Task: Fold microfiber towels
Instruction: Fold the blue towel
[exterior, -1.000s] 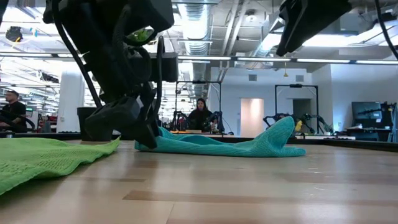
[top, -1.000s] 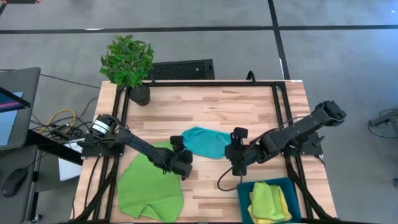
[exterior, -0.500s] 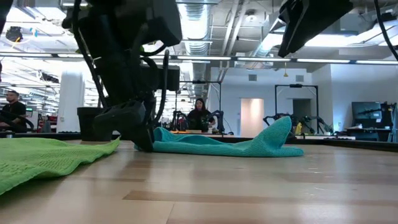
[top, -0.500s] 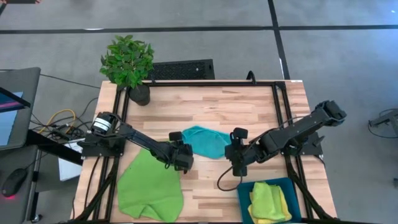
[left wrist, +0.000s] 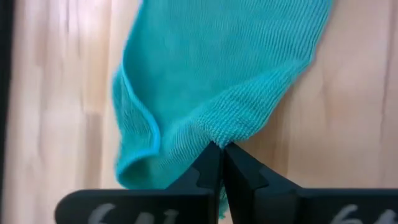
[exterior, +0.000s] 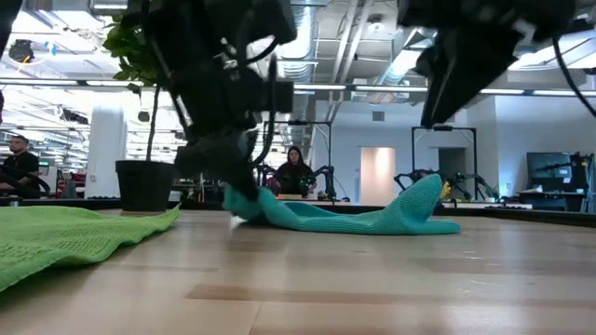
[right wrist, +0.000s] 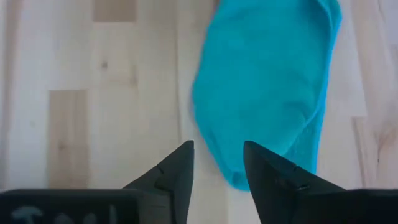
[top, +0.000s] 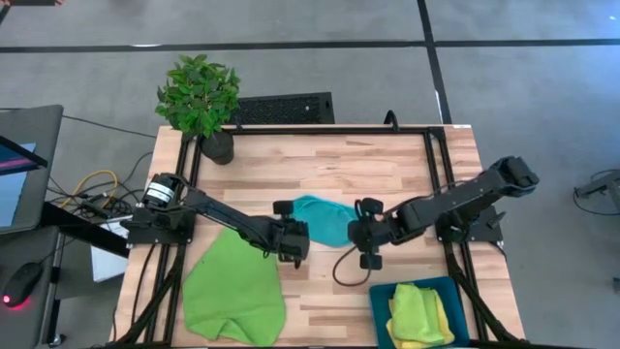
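1. A blue bin [top: 380, 302] sits at the table's 5 o'clock corner in the high view; inside it lie a folded lime green towel [top: 415, 307] and a yellow towel [top: 441, 325], stacked together, the yellow showing along the outer edge.
2. A dark pot [top: 217, 147] at the table's 11 o'clock corner holds a leafy green plant [top: 198, 93].
3. No readable brand or label shows on the towels or the bin; pale marks on the wrist mounts are too blurred to read.
4. The turquoise towel [top: 325, 219] lies bunched near the middle of the wooden table [top: 368, 170], partly doubled over on itself.
5. The left gripper [left wrist: 219, 163] has its fingers pinched tight together on an edge of the turquoise towel, at the cloth's 8 o'clock side in the high view.
6. The right gripper [right wrist: 217, 168] stands with a narrow gap between its fingers, holding nothing, well above the turquoise towel's 4 o'clock end.
7. A second lime green towel [top: 232, 289] lies spread flat at the table's 7 o'clock corner, one corner folded over.
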